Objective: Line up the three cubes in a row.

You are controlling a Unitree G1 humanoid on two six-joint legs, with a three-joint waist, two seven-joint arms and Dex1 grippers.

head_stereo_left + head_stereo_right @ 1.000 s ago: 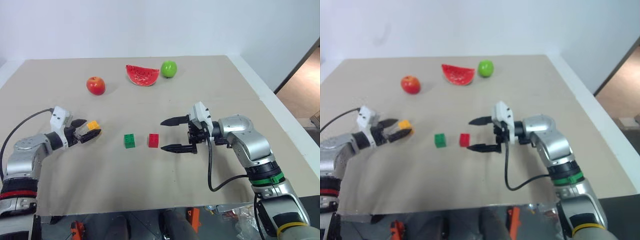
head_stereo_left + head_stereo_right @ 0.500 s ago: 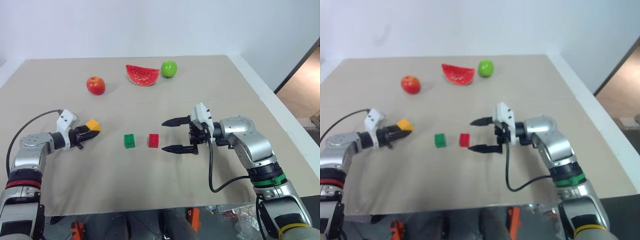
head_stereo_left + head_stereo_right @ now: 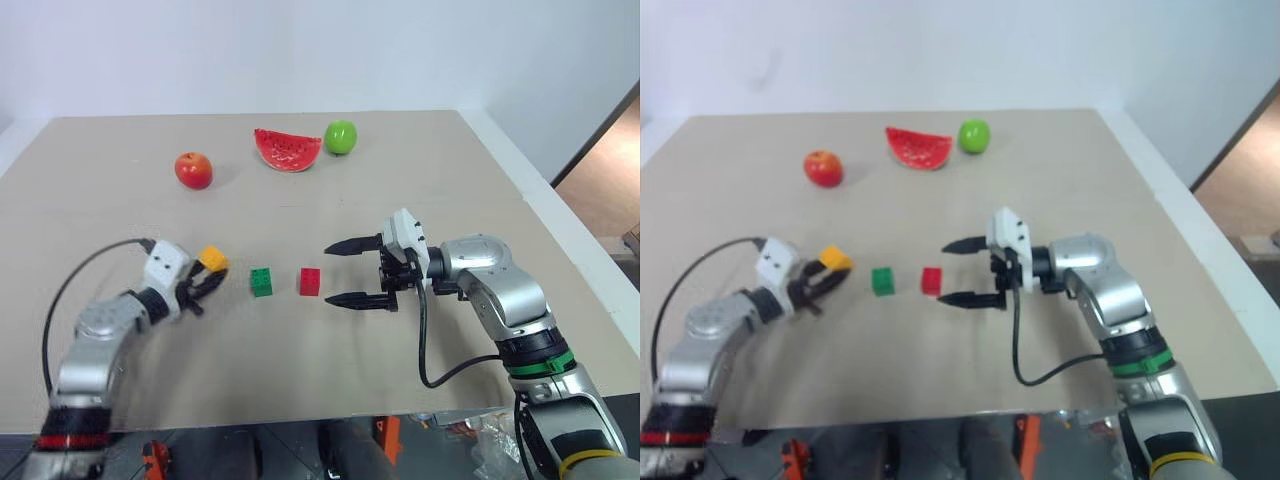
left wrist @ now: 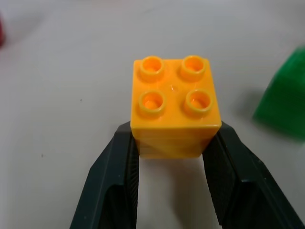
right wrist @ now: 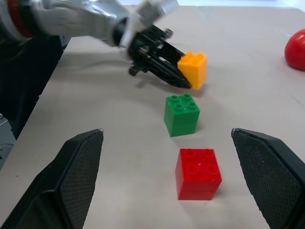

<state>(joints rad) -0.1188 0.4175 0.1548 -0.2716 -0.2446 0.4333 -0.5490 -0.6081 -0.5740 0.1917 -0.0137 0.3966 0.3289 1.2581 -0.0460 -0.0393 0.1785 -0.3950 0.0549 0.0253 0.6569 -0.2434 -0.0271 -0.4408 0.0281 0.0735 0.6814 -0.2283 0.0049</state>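
Left gripper (image 3: 207,271) carries the yellow-orange block (image 3: 211,259) in toward the other 2.

Against 1 second ago, the left gripper's fingers have clamped on the yellow-orange block's sides and the arm has swung it across, so it now hangs just off the table (image 3: 300,380), close to the green block (image 3: 261,282) instead of well out to the side. The red block (image 3: 309,281) sits just past the green one, and both already form a line, so the held block likely only needs setting down at the near end of it. The right gripper (image 3: 354,271) has not moved; its fingers stand wide apart with nothing between them, just beyond the red block. The table is a plain beige sheet; past the blocks lie a red apple (image 3: 193,170), a watermelon slice (image 3: 287,150) and a green apple (image 3: 340,136), under a white wall (image 3: 300,50).
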